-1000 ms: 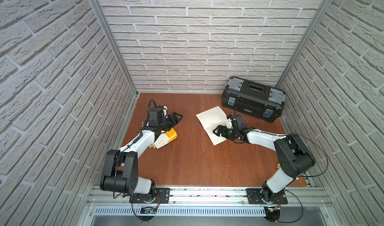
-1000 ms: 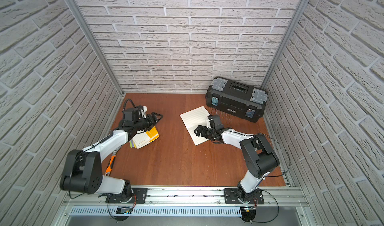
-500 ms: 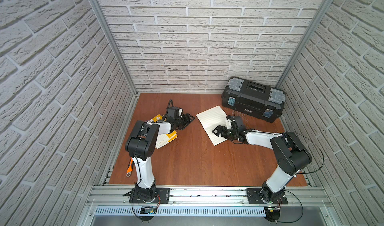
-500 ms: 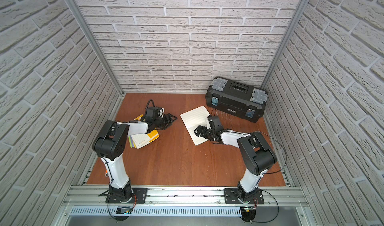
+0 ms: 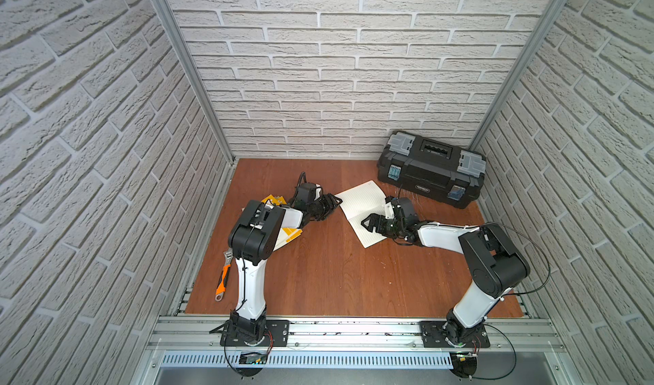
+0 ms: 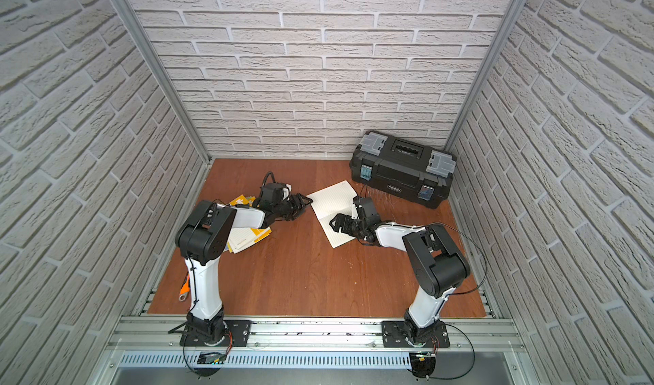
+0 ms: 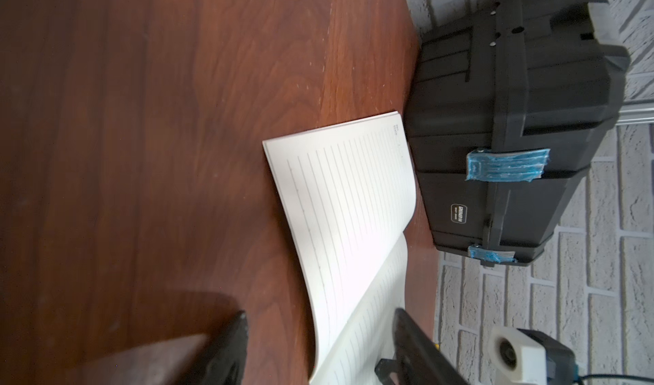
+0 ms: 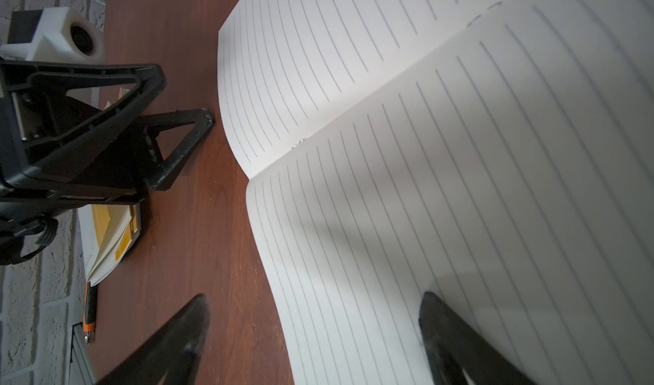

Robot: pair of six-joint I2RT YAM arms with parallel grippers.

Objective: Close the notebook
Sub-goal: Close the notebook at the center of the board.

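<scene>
We are in the approach step. The notebook lies open on the surface, at one o'clock from centre, with the toolbox at its two o'clock. Our left fingers are spread and empty at its nine o'clock edge. Our right fingers are spread, one over the near page. Next, we judge, one page edge needs lifting and folding across the spine.
</scene>
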